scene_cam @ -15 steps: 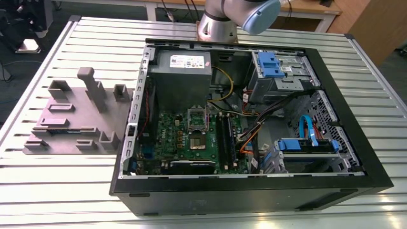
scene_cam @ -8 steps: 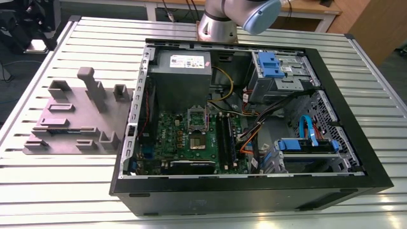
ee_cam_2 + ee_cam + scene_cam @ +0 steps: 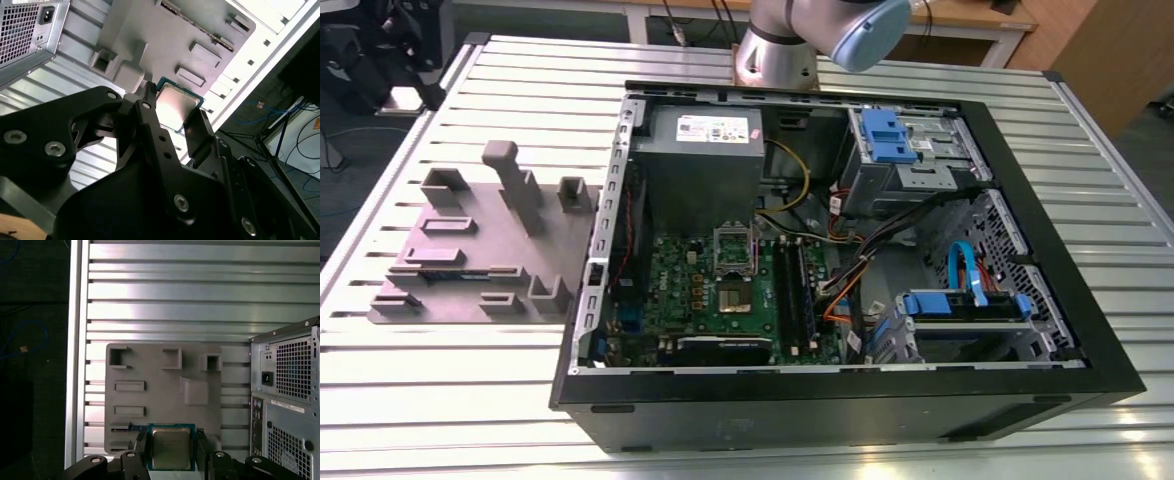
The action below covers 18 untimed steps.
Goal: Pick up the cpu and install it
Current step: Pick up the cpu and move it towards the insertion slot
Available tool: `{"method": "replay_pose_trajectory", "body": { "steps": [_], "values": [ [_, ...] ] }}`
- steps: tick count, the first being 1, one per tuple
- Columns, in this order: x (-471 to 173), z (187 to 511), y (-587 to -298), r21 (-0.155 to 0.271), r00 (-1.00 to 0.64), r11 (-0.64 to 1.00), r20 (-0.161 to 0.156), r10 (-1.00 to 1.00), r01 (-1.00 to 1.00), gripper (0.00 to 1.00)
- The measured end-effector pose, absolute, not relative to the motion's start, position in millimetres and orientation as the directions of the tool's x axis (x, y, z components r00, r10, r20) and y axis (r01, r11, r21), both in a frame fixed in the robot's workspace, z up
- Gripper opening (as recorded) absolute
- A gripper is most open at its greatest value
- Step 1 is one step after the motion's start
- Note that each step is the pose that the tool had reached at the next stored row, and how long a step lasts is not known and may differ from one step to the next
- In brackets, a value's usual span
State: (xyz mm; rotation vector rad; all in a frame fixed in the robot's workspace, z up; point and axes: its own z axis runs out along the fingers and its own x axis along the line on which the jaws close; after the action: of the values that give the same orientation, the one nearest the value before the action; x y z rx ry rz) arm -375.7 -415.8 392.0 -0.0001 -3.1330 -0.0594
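Silver-grey metal lid on a thin green-edged board: the cpu (image 3: 171,450). I judge it light, rigid and flat, with a smooth top that would slip under a pad and a delicate underside, so the side edges are the places to hold.

Location: up in the air, clear of the grey fixture plate (image 3: 160,390) below it.

Holder: gripper (image 3: 171,440), jaws pinching two opposite edges of the chip.

Surroundings: the plate lies on the slatted table (image 3: 175,290) near its edge, just beside the open computer case (image 3: 854,400).
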Motion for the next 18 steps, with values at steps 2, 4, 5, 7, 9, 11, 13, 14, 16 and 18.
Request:
{"method": "replay_pose_trajectory", "body": {
  "steps": [2,4,5,7,9,11,13,14,16,18],
  "values": [
    [-372.4,392.0,-416.9,0.038,-1.000,0.999,0.008,0.000,0.000,0.47],
    [-368.4,391.8,-417.0,0.038,-1.000,0.999,0.008,0.001,0.002,0.47],
    [-366.3,391.8,-417.0,0.038,-1.000,0.999,0.008,0.002,0.002,0.47],
    [-361.9,391.6,-417.0,0.038,-1.000,0.999,0.008,0.004,0.004,0.47],
    [-357.1,391.5,-417.0,0.038,-1.000,0.999,0.008,0.006,0.006,0.47],
    [-352.2,391.2,-417.0,0.038,-1.000,0.999,0.008,0.008,0.008,0.47],
    [-347.1,390.9,-417.0,0.038,-1.000,0.999,0.008,0.009,0.009,0.47],
    [-344.5,390.8,-417.0,0.038,-1.000,0.999,0.008,0.010,0.010,0.47],
    [-339.0,390.6,-417.0,0.038,-1.000,0.999,0.008,0.011,0.011,0.47],
    [-334.0,390.3,-417.0,0.038,-1.000,0.999,0.008,0.012,0.012,0.47]
  ]
}}
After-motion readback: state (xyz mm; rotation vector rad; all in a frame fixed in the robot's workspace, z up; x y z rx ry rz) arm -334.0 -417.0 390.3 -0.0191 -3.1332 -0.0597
